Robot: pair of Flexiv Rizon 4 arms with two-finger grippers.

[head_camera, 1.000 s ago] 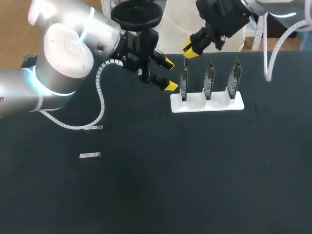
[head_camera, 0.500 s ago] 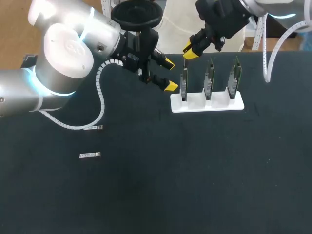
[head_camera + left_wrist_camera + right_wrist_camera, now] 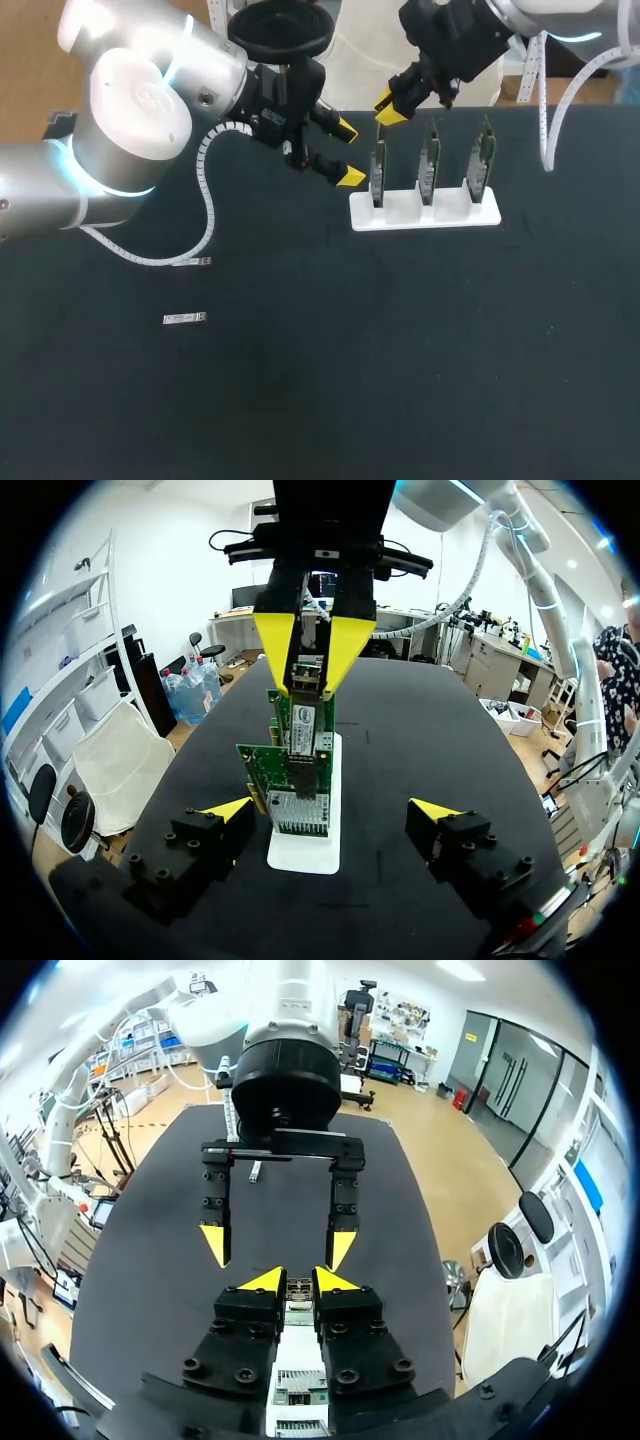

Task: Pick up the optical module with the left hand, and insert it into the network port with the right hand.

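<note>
2 optical modules lie well apart from the white rack.

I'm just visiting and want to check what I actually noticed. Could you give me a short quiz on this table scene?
1. True or false: the left gripper is open and empty.
2. How many network cards stand in the white holder?
3. What does the right gripper hold? A) an optical module B) a cable C) nothing

Key: 1 true. 2 three. 3 A: the optical module is clamped between its fingers.
</note>
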